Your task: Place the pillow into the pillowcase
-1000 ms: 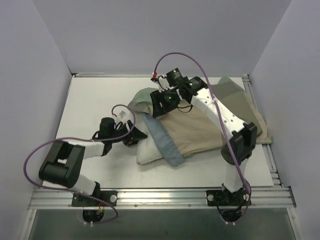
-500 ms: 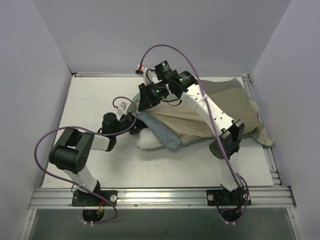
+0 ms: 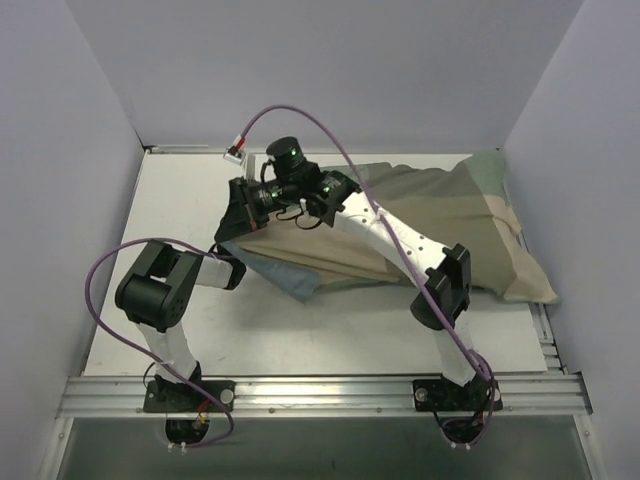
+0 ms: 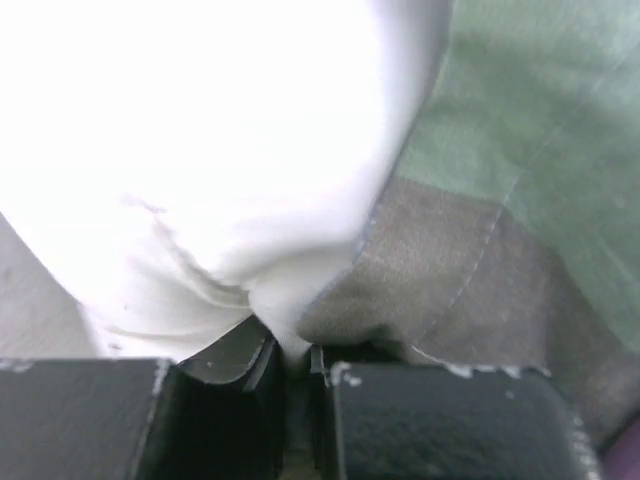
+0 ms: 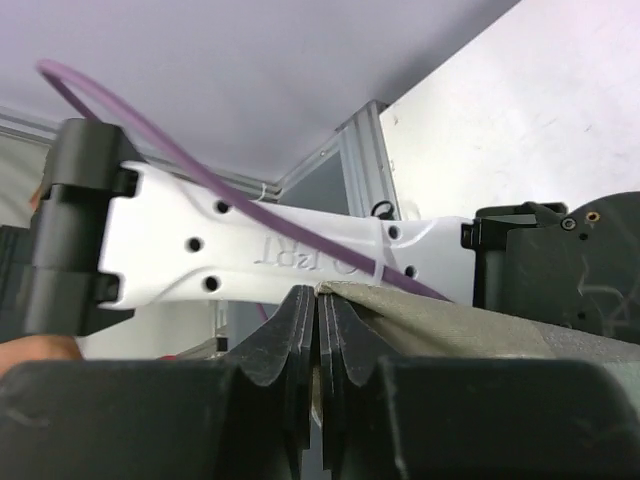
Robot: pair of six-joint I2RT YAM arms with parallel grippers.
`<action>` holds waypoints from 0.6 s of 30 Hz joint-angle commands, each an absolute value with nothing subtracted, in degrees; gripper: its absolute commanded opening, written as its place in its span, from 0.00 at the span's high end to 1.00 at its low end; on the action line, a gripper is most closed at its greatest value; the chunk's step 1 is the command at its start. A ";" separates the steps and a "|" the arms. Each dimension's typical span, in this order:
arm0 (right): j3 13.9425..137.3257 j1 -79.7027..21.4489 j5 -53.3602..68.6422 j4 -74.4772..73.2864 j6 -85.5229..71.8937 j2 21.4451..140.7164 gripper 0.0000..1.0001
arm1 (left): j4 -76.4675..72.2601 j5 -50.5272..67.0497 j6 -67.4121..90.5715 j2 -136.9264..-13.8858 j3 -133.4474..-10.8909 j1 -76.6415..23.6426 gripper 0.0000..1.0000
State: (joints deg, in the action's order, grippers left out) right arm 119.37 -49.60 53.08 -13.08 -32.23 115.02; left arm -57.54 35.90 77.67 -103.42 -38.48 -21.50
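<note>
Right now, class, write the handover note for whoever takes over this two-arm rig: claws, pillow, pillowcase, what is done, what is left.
Left claw: shut, pinching fabric of the plump white soft pillow.
Right claw: shut on the rim of the thin blue-grey, tan and green cloth pillowcase, at its left end.
Done: seen from above, the case covers the pillow.
Left: probably release the pillow, withdraw the left claw, tuck the end in.

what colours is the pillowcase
Tan, pale green and blue-grey panels on the pillowcase; clearest in the top view.
</note>
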 commanded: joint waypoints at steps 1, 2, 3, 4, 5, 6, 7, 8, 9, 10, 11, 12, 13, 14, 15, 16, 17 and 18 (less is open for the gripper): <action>122.02 -50.37 61.16 -0.53 -40.01 115.76 1.00 | -64.95 32.61 80.86 -103.45 -43.16 -22.32 1.00; 120.43 -49.93 61.95 -0.44 -39.29 115.14 1.00 | -64.95 32.52 80.77 -102.93 -42.72 -22.32 1.00; 119.02 -49.31 62.57 -1.40 -38.16 113.83 1.00 | -64.86 32.61 80.86 -101.96 -41.58 -22.24 1.00; 115.44 -47.13 61.79 -2.97 -36.23 112.77 1.00 | -64.60 32.78 80.42 -101.17 -40.62 -22.06 1.00; 113.57 -45.80 61.44 -4.38 -35.17 111.37 0.90 | -64.25 33.04 79.98 -100.29 -39.74 -21.89 1.00; 111.64 -44.31 60.91 -7.79 -33.85 108.14 0.62 | -63.99 34.18 79.02 -98.54 -38.68 -20.84 1.00; 109.62 -41.08 59.78 -10.43 -30.27 106.54 0.52 | -63.55 35.06 78.14 -97.48 -36.41 -20.40 1.00; 108.90 -39.57 57.33 -13.42 -28.41 104.87 0.45 | -62.59 35.76 77.18 -96.43 -35.08 -19.69 1.00; 108.64 -37.81 56.17 -18.84 -26.47 102.16 0.33 | -61.36 36.55 74.73 -93.89 -33.76 -18.56 1.00; 108.72 -36.23 54.94 -21.59 -24.37 101.09 0.29 | -58.65 38.39 73.05 -92.65 -32.62 -17.94 1.00; 110.11 -33.43 50.23 -24.14 -20.52 100.12 0.25 | -57.06 39.28 71.21 -91.16 -30.00 -17.67 1.00; 111.08 -32.27 46.62 -29.48 -18.22 99.15 0.21 | -55.30 40.59 67.36 -88.71 -28.75 -17.49 1.00; 111.79 -31.12 43.45 -30.84 -16.80 98.88 0.20 | -52.32 43.22 65.50 -87.64 -27.70 -17.58 0.99; 112.32 -28.76 37.41 -31.46 -13.39 98.70 0.19 | -50.73 44.72 63.48 -86.67 -25.86 -17.67 0.97; 113.11 -28.22 33.00 -33.21 -11.62 99.66 0.18 | -48.54 45.78 59.54 -84.66 -25.32 -17.67 0.90; 114.25 -27.69 28.61 -34.27 -10.04 100.89 0.19 | -42.51 46.66 57.59 -83.51 -24.88 -17.14 0.69; 116.69 -26.99 27.09 -35.67 -6.54 102.29 0.21 | -39.67 47.10 55.05 -81.76 -24.18 -16.44 0.58; 118.20 -26.98 24.63 -36.64 -5.55 106.05 0.21 | -36.77 47.28 54.32 -80.96 -23.65 -15.65 0.49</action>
